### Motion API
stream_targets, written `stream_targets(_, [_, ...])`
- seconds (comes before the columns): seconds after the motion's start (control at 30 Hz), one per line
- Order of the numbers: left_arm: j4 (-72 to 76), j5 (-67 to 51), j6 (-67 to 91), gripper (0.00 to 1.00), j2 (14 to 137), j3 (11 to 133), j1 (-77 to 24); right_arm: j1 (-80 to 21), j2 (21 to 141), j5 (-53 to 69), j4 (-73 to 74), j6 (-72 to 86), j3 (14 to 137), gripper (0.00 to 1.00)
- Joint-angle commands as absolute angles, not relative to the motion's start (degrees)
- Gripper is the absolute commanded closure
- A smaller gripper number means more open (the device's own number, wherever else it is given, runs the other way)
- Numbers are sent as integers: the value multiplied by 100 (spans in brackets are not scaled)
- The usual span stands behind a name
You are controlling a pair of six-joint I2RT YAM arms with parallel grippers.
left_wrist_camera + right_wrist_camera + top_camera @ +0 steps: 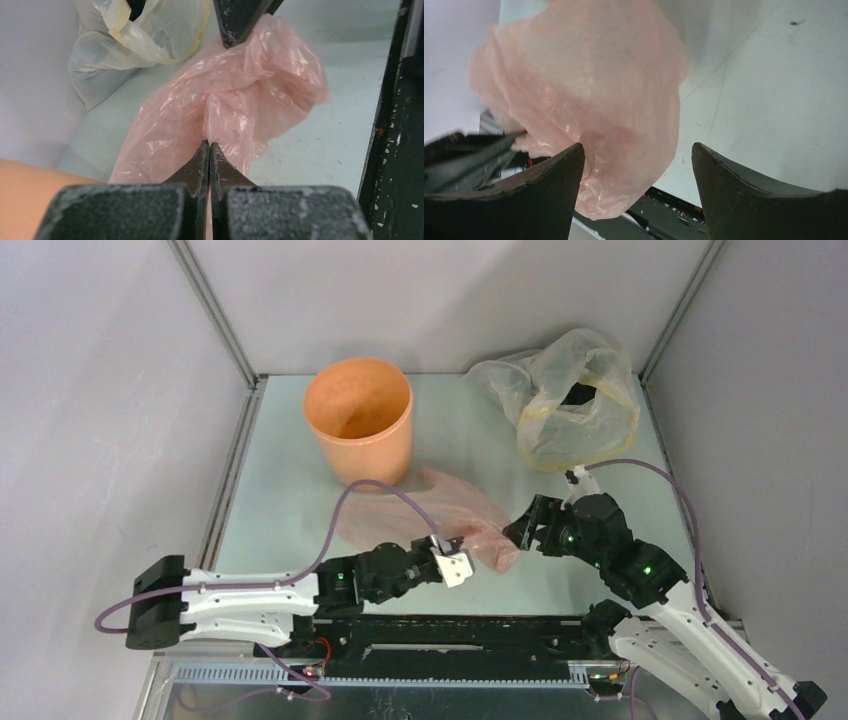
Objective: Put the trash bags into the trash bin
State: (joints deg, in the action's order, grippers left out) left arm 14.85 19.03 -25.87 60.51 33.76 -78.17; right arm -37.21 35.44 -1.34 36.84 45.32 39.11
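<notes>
Left hand (pixel 209 146) pinched on pink bag (pixel 250 95) | right hand (pixel 638 150) spread wide

I see a thin, crinkled, translucent pink plastic trash bag (pixel 250 95) with glossy creases. The trash bin (pixel 372 445) is smooth orange plastic with a faint sheen. The larger clear bag (pixel 560 400) is yellowish plastic film. My left end effector (pixel 209 149) has matt black, scuffed fingers (pixel 190 172). The bench (pixel 285 500) looks smooth, pale and matt.
</notes>
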Motion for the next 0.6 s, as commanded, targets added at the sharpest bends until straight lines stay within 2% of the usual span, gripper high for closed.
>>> stream_targets(0.0, [1689,1309,-2180,100,5526,3176,-7579,-3691,3307,978,3044,3202,3997,18])
stream_targets(0.23, [1471,1077,-2068,100,4953,2981,-7290,-3727,2775,2317,2413,2481,3753,13])
stream_targets(0.3, [1341,1043,-2065,100,4926,3019,-7246,-3857,2804,2343,2415,2398,3782,1])
stream_targets(0.4, [1106,1136,-2051,100,5015,3170,-7216,-4377,2891,1641,2575,2259,3933,0])
stream_targets(0.57, [1002,1085,-2065,100,5141,3293,-7207,-5395,3404,-384,2990,2153,4219,2])
